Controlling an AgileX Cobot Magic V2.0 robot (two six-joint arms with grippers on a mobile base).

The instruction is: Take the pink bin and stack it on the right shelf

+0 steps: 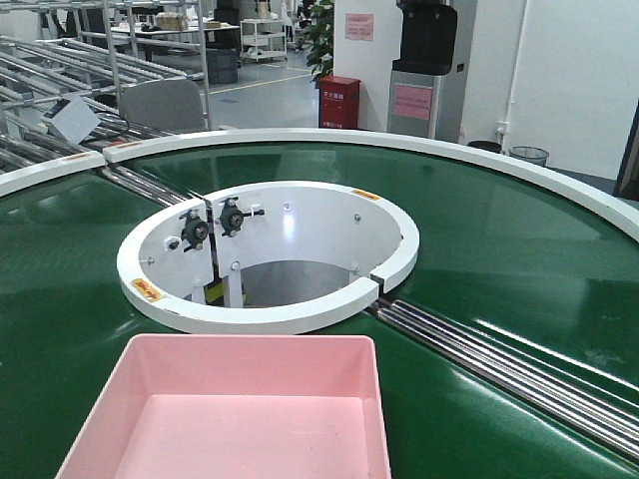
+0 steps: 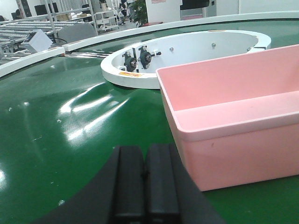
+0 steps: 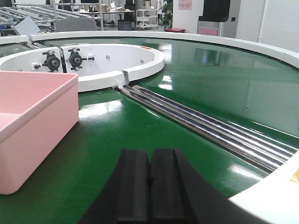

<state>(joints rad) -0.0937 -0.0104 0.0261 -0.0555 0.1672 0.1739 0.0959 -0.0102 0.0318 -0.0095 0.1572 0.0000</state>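
Front view: belt (image 1: pixel 519 249) overlooked from above. Wrist views: set low behind left gripper (image 2: pixel 145 156) and right gripper (image 3: pixel 149 158); pink bin (image 2: pixel 233 140) shared, right of the former, left of the latter.

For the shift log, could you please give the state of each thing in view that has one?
Pink bin: upright, empty, on the belt, ungrasped.
Left claw: shut, holding nothing, clear of the bin.
Right claw: shut, holding nothing, clear of the bin.
Belt: carrying the bin; moving or not, cannot tell.
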